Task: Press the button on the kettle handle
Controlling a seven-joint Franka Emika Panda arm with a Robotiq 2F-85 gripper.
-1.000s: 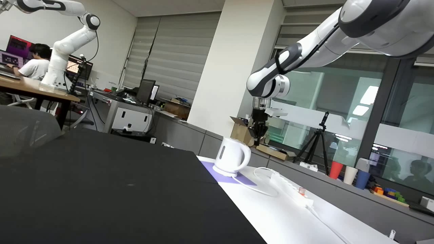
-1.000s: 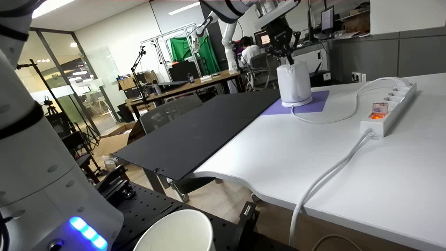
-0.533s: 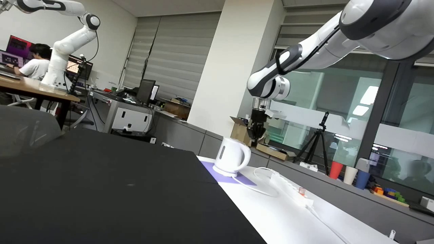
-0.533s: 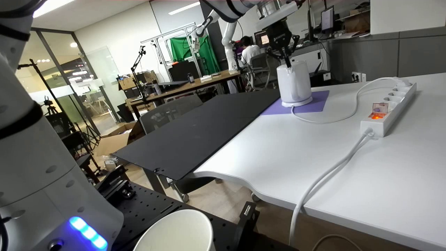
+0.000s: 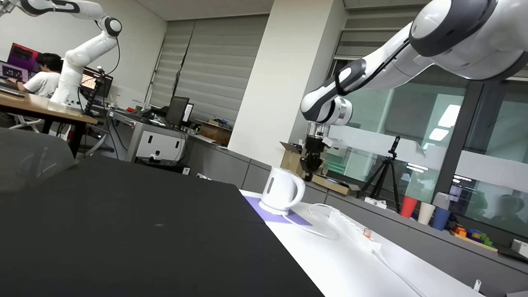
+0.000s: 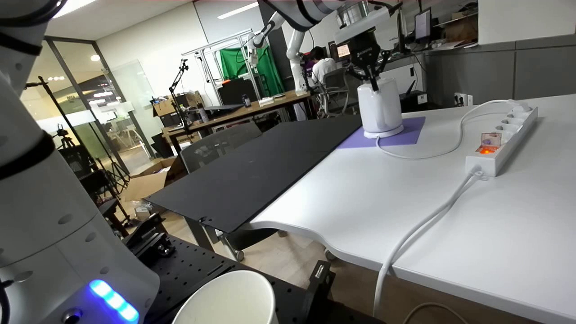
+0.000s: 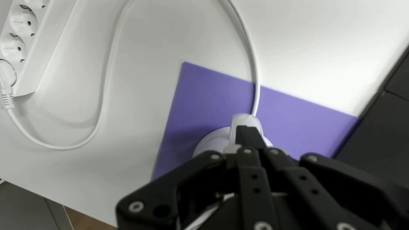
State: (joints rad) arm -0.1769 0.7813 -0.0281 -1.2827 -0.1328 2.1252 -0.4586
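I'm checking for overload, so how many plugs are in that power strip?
1 visible: the white plug, at the end of the power strip away from its lit switch. More may be hidden.

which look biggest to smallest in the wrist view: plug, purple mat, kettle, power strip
1. Purple mat
2. Power strip, though cut off by the frame
3. Plug
Kettle: unsure, mostly hidden by the pincer

No readable text, labels or numbers.
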